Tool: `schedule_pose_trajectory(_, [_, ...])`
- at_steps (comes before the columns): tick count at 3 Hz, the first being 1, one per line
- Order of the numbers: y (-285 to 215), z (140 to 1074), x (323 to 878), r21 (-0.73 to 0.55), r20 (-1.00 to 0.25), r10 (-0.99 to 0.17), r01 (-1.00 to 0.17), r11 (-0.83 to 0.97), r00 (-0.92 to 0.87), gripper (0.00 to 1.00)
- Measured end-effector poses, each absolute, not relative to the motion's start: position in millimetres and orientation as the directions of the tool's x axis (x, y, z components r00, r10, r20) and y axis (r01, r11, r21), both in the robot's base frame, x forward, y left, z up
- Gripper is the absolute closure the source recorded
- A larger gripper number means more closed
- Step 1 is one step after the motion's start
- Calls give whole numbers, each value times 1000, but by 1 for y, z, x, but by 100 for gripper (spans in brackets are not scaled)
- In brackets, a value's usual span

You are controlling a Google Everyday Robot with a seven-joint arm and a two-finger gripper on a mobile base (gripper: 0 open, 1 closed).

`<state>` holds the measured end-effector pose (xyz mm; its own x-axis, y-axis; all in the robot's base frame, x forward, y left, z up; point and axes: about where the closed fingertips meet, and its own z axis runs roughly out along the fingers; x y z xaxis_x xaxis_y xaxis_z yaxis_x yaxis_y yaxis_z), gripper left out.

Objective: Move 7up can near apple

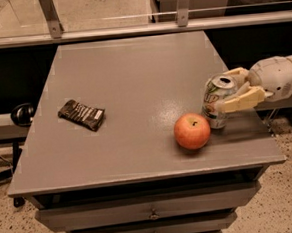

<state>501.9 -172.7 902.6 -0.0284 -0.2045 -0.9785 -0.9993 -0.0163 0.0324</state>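
The 7up can [216,102] stands upright on the grey table [134,89] at the right, just right of the red-orange apple [192,131], with a small gap between them. My gripper [234,90] reaches in from the right edge and is opening around the can, one cream finger [241,100] across its front and the other behind its top. The white arm [278,76] extends off the right side of the view.
A flat dark snack wrapper [81,114] lies on the left part of the table. Drawers [153,215] sit under the front edge. A metal rail with glass [130,29] runs behind the table. A dark round object [21,114] sits at the left below table height.
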Motion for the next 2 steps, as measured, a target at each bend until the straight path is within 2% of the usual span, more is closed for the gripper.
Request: schedule_pose_trajectory(2, [-168,902,496,-15,-974,-224,-998,-60,28,36])
